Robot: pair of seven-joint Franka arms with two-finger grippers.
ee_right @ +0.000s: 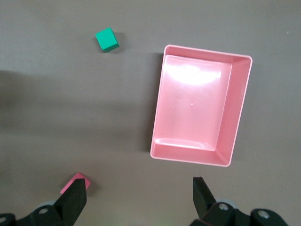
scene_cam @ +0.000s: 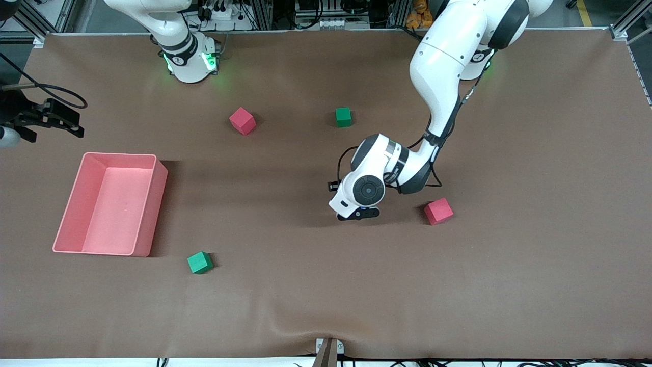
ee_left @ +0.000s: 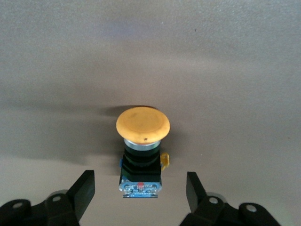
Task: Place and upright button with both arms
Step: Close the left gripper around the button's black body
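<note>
button (ee_left: 142, 143) base label: blue plate with a red mark at the bottom of the body; print too small to read.
right arm base (scene_cam: 189, 58) badge: round mark on the black band at 9 o'clock; unreadable.
other surfaces: no readable text, numbers or brands.

Both arms (scene_cam: 448, 71) are glossy white with black joint bands and thin black cables. The 2 bases (scene_cam: 191, 61) glow green. Black grippers (ee_left: 141, 200) show silver screws.
</note>
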